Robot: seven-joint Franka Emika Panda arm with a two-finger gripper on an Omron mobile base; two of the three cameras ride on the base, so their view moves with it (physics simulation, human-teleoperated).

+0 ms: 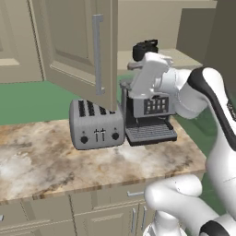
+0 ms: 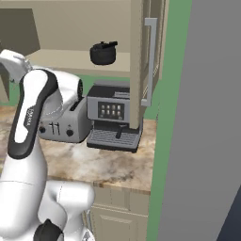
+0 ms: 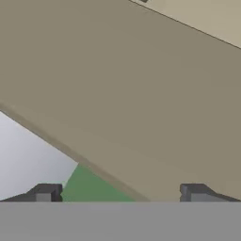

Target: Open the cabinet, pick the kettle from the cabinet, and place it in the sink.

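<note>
The beige wall cabinet point(image 1: 69, 37) stands open, its left door swung out with a long silver handle point(image 1: 97, 53). Its right door point(image 2: 136, 61) shows edge-on. The small black kettle point(image 2: 103, 52) sits on the cabinet's bottom shelf point(image 2: 61, 59), and its top point(image 1: 145, 49) peeks above my white hand point(image 1: 156, 64). The hand is well out in front of the kettle and off to its left. My gripper point(image 3: 120, 194) is open, its fingertips point(image 3: 44, 193) wide apart with nothing between them, facing a slanted beige cabinet surface. The sink is out of view.
A silver toaster point(image 1: 97, 125) and a black-and-silver coffee machine point(image 1: 150, 115) stand on the marble counter point(image 1: 55, 161) right under the cabinet. Base cabinets with drawers point(image 1: 106, 216) run below. A tall grey panel point(image 2: 207, 122) closes off the right side.
</note>
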